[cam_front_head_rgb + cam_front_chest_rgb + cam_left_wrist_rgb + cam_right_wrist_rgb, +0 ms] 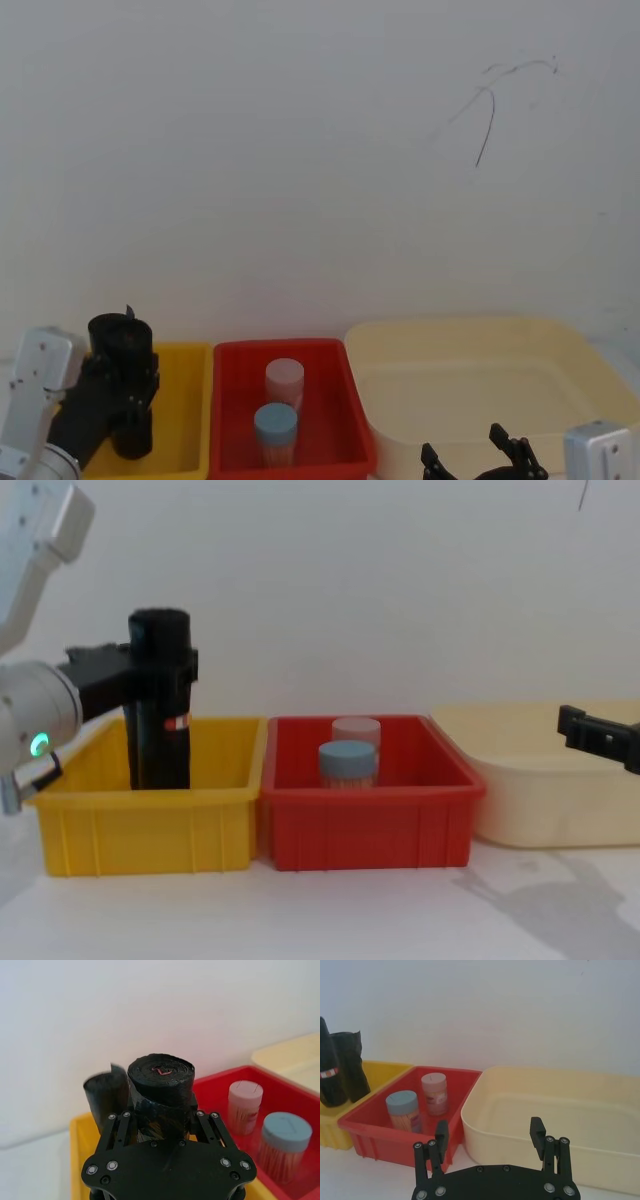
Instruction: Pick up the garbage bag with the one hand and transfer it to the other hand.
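While pinched near the top, garbage bag [160, 700]: upright black roll with a red-and-white band, lower end down inside the yellow bin [140, 830], taller than the bin's rim.
Left gripper [162, 1117]: fingers pressed onto both sides of the garbage bag, on a green-ringed arm reaching in from 9 o'clock of the chest view.
Plain roll [105, 1095]: black, ragged top, just beside the garbage bag at its 12 o'clock, same bin.
Red bin [365, 830]: at 3 o'clock of the yellow bin, walls touching; blue-lidded jar [275, 425] inside, pink-lidded jar [284, 378] at its 12 o'clock.
Cream tub [480, 335]: at 3 o'clock of the red bin, just beside it.
Right gripper [490, 1132]: fingers spread, nothing between them, low at 5 o'clock of the head view, near the tub's front rim.
Open room: air above the red bin's rim between the two grippers; white table [350, 910] strip at 6 o'clock of all three containers; white wall [300, 150] at 12 o'clock.
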